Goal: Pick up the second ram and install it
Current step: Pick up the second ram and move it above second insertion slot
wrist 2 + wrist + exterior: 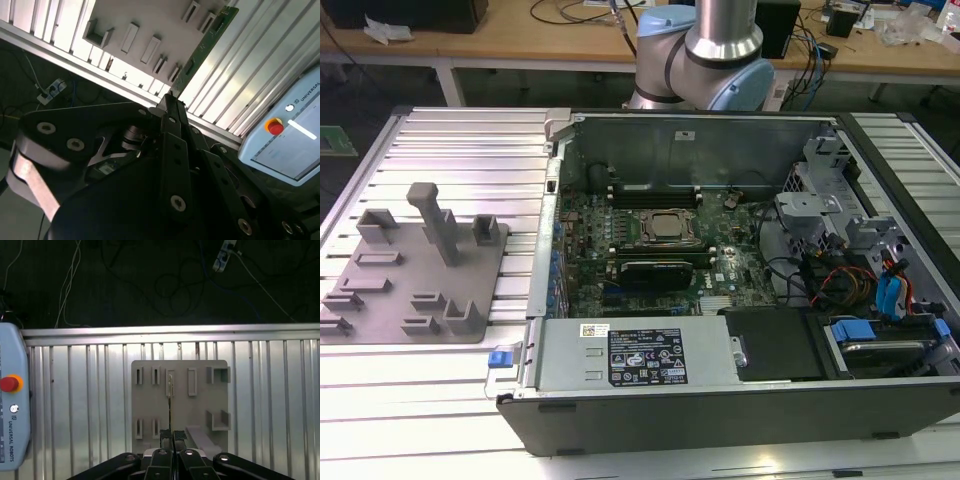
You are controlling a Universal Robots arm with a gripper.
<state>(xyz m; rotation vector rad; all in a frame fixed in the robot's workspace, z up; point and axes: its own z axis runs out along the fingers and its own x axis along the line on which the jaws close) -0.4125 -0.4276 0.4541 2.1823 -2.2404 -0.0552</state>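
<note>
The second ram is a thin green board seen edge-on, pinched at one end between my black fingers. My gripper is shut on it and hangs well above the grey fixture plate. In the second wrist view the ram runs out from the gripper over the plate. In the exterior view the plate lies on the ribbed table at the exterior view's left, beside the open computer case.
Inside the case, the motherboard carries a silver CPU with dark slots on both sides of it. A teach pendant with a red button lies beside the plate. The arm's base stands behind the case.
</note>
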